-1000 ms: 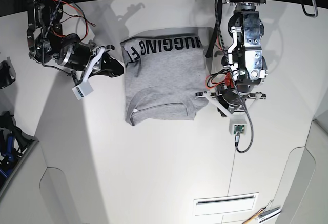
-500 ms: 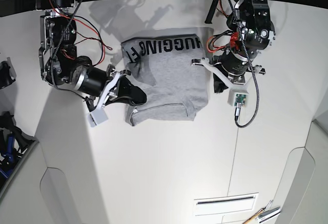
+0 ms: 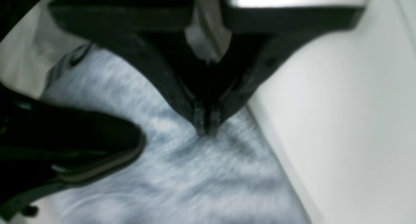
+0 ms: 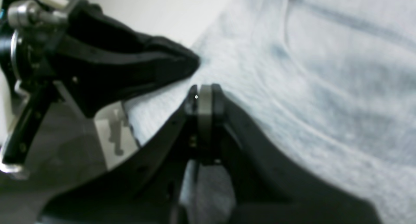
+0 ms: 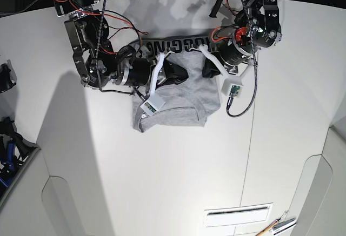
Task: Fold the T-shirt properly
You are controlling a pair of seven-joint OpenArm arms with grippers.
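White table (image 5: 178,176) carried the T-shirt (image 5: 184,98), already folded. Both the left gripper (image 3: 205,131) and the right gripper (image 4: 203,95) had fingers closed, seemingly pressing on the cloth to smooth it.

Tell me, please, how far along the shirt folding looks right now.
Done: the T-shirt is a folded block, lettering along its far edge. In hand: the left gripper and right gripper are shut, tips on the fabric. Left: the final smoothing.

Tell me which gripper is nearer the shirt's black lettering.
Right, narrowly. The right gripper sits just below the lettering's end on the shirt; the left gripper is mid-shirt, slightly lower.
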